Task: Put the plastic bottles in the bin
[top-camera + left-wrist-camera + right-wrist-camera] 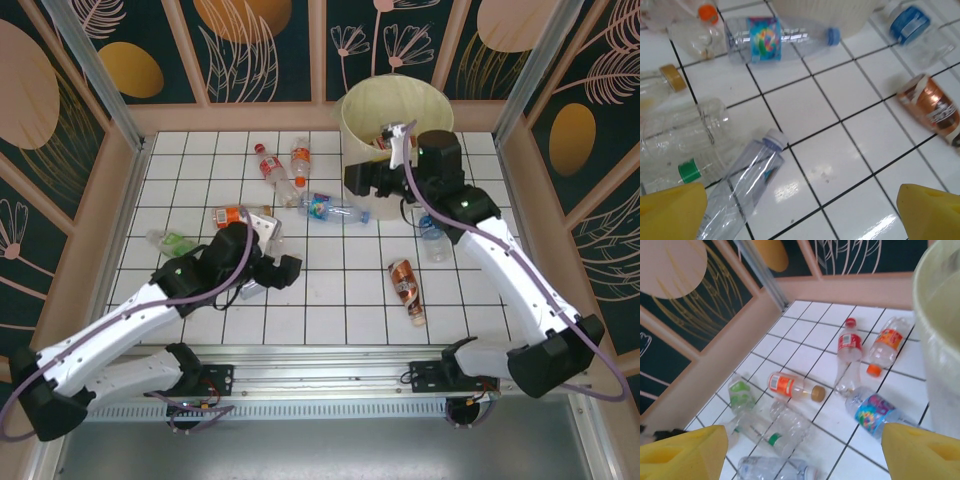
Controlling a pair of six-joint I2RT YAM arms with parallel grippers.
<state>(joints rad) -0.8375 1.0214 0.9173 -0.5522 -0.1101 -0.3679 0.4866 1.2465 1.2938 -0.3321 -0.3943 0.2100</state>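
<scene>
Plastic bottles lie scattered on the white tiled table. My left gripper hangs open well above the tiles, bare tile between its yellow fingertips. A clear bottle with a pale cap lies just inside its left finger. My right gripper stands open and empty, raised beside the bin. Below it lie a bottle with a multicoloured label, a red-labelled bottle and an orange-capped bottle. A brown bottle and a blue-labelled bottle lie to the right.
More bottles cluster at the left: an orange-labelled bottle with a gold cap, a green-labelled one and a clear one with a green band. Pink wooden walls enclose the table on three sides. Something red-labelled shows inside the bin.
</scene>
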